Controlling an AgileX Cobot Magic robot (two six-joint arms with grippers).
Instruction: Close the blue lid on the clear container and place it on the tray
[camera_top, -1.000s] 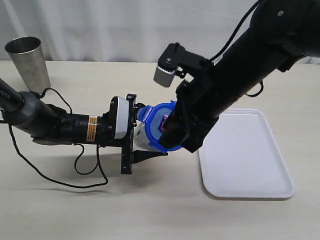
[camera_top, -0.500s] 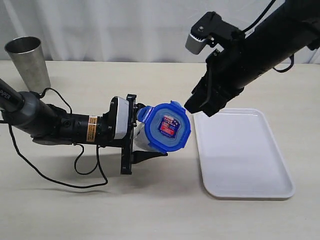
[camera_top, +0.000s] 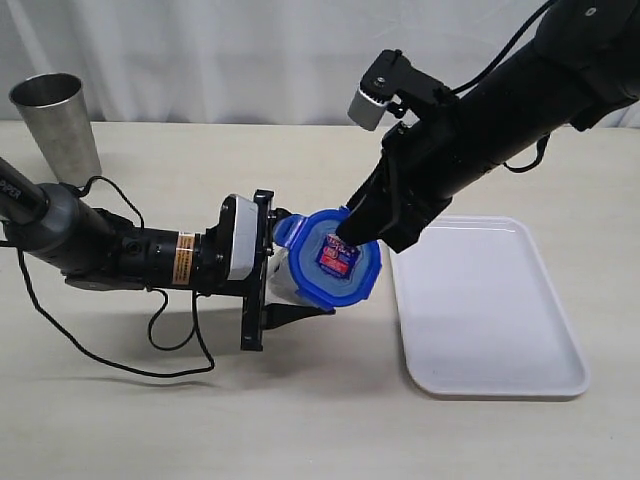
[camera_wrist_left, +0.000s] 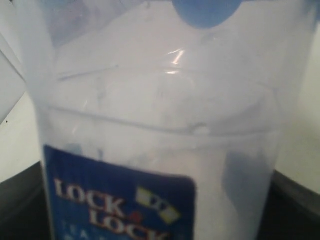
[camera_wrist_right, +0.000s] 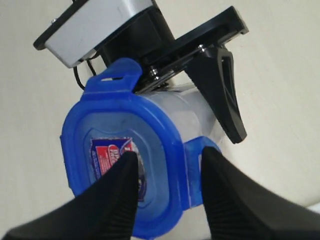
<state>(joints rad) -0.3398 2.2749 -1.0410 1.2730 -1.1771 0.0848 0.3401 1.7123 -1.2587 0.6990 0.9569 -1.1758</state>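
**Right gripper** (camera_wrist_right: 170, 156): jaws are parted and nothing is clamped. The fingertips (camera_wrist_right: 127, 167) are set at the face of the blue lid (camera_wrist_right: 117, 165), one over the red-and-white sticker and the other beside a side tab. Whether the lid is actually touched cannot be told.

**Left gripper** (camera_top: 300, 270): it is closed around the clear container (camera_wrist_left: 160, 125), with one black finger (camera_wrist_right: 220, 95) laid along the container's wall.

**Clear container:** it is held on its side near the middle of the table (camera_top: 330, 430), just beside the tray's left edge and off the tray. A blue printed label is seen on its wall.

**Blue lid:** it is seated on the container's mouth and faces the tray, with one tab sticking out at the top.

**Tray** (camera_top: 500, 350): white, it lies flat on the right half of the table.

**Steel cup** (camera_top: 58, 125): it stands upright at the table's back left corner, well apart from the rest.

**Black cable** (camera_top: 150, 345): it is looped on the table below the left arm.
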